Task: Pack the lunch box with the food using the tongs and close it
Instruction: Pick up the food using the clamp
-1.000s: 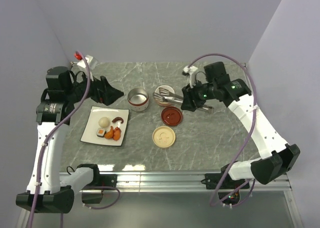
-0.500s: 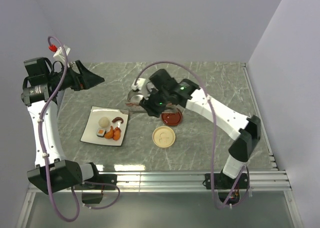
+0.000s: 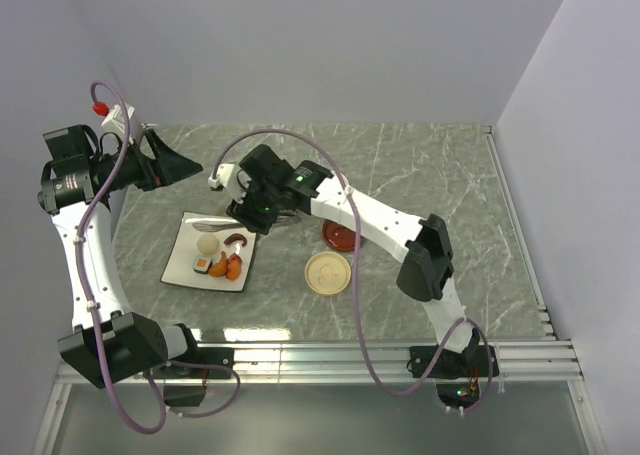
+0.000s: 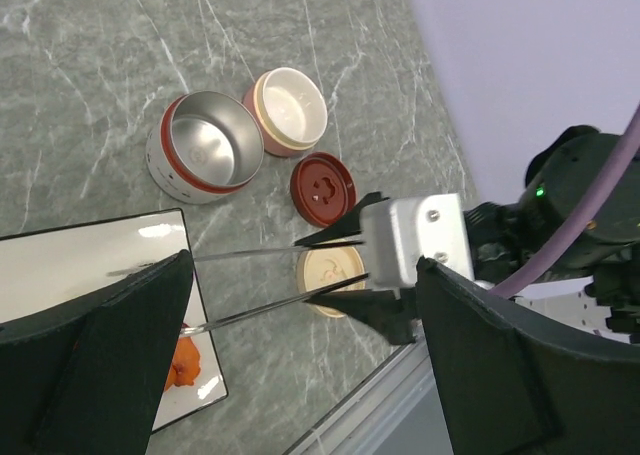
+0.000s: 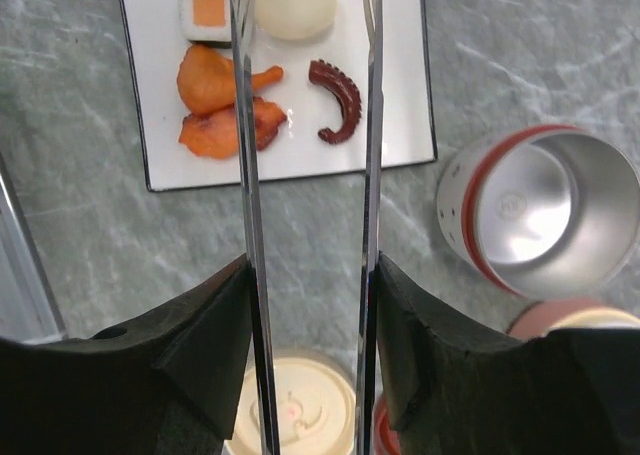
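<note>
The tongs [image 5: 247, 225] are being gripped in the part-closed right fingers [image 5: 205, 325], best centred astride the white ball [image 5: 293, 5] before squeezing, while the left fingers [image 4: 100, 355] are being held wide open, empty.

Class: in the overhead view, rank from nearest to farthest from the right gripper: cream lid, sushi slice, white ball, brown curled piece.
1. Brown curled piece, plate's right, by the right gripper.
2. White ball, plate's middle.
3. Sushi slice, plate's left.
4. Cream lid, right of the plate.

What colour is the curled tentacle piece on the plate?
The tentacle piece is dark reddish-brown; the right wrist view shows it best.
</note>
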Controlling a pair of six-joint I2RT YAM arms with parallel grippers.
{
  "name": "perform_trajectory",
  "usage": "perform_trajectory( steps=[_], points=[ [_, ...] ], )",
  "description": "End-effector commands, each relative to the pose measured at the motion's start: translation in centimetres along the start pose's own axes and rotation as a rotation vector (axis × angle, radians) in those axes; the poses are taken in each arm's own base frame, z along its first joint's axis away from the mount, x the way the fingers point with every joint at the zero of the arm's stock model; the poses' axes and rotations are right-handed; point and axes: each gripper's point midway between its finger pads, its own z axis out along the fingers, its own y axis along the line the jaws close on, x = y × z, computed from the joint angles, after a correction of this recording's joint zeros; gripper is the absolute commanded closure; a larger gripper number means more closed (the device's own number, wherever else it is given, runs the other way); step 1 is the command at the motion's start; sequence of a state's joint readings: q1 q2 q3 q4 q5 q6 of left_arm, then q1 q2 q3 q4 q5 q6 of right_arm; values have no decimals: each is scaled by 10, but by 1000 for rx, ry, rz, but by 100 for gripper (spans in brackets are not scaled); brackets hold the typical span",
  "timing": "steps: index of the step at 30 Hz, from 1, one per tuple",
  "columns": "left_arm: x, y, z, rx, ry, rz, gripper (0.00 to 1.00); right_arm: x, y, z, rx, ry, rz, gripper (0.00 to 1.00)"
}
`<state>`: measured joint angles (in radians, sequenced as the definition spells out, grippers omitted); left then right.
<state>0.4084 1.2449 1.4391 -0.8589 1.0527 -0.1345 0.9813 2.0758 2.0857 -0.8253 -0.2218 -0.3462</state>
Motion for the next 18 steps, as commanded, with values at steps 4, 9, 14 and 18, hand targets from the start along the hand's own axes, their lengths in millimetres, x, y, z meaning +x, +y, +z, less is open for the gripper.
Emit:
perform_trajectory(
  steps=[4,9,14,18],
  points=[
    [-4,-6,-3,26,-23,34,1,-29,4,19,0,-84,-28,44],
    [-1,-2,0,25,-18,18,1,-22,5,40,-9,-58,-1,44],
    [4,2,0,12,-13,24,0,-12,7,56,-22,-31,19,44],
    [6,4,1,9,-3,26,1,-6,7,65,-27,-13,30,43]
  ],
)
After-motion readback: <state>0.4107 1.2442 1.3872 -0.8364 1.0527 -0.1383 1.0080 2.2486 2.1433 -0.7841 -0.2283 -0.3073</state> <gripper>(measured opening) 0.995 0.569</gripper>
